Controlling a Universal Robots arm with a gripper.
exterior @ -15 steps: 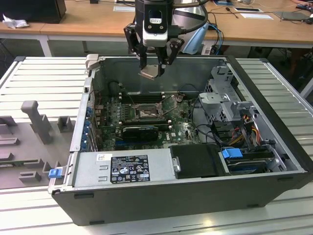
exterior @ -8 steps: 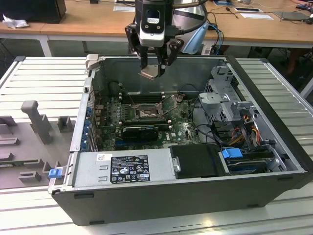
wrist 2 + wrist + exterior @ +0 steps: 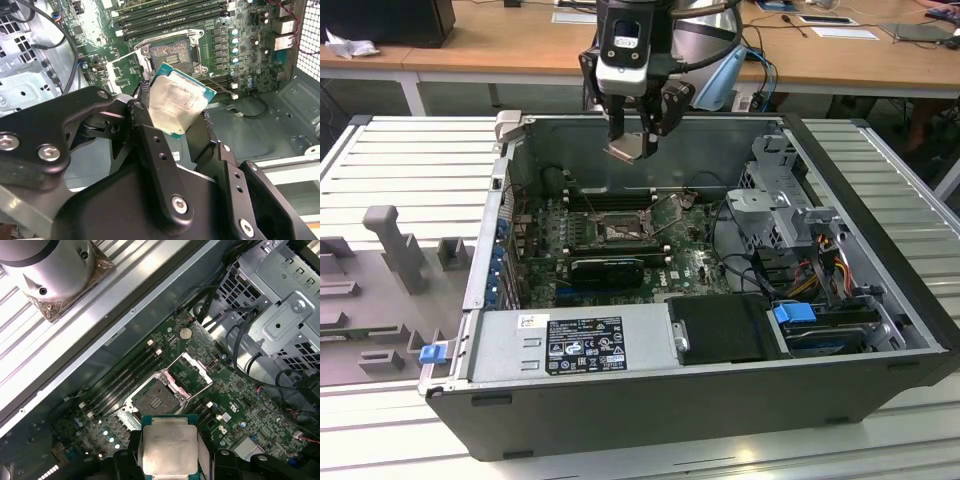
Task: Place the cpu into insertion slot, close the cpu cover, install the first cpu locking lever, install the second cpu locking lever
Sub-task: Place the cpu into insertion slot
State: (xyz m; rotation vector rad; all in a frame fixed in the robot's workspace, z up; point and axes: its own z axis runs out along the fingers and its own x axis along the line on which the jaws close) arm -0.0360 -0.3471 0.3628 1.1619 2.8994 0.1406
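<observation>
Plainly, the gripper [image 3: 638, 132] is pinching the cpu [image 3: 628, 149]. Its black fingers [image 3: 144, 117] are closed on two opposite edges of the chip, which sits between the fingertips and juts out past them.

The cpu is square, so it has no long axis. In the second wrist view it is tilted, with its pale metal lid turned toward the camera. A thin green border runs along the edges, and one corner points at the socket [image 3: 171, 54]. In the first wrist view the same lid is seen nearly flat-on, with one straight edge facing the socket and a finger on either side.

The exterior view adds the height. The cpu hangs in the air over the open case [image 3: 720, 400], near its far wall. It is well apart from the board [image 3: 692, 262] and from the socket lying in the middle of it.

The wrist views add the socket's state, which is bare, with its contact field exposed. The cover [image 3: 199, 368] is swung up and open just beside it, and the green board shows through its square opening. The first wrist view also takes in a silver arm joint [image 3: 50, 265] and a metal drive cage [image 3: 280, 305] off to one side of the board.
</observation>
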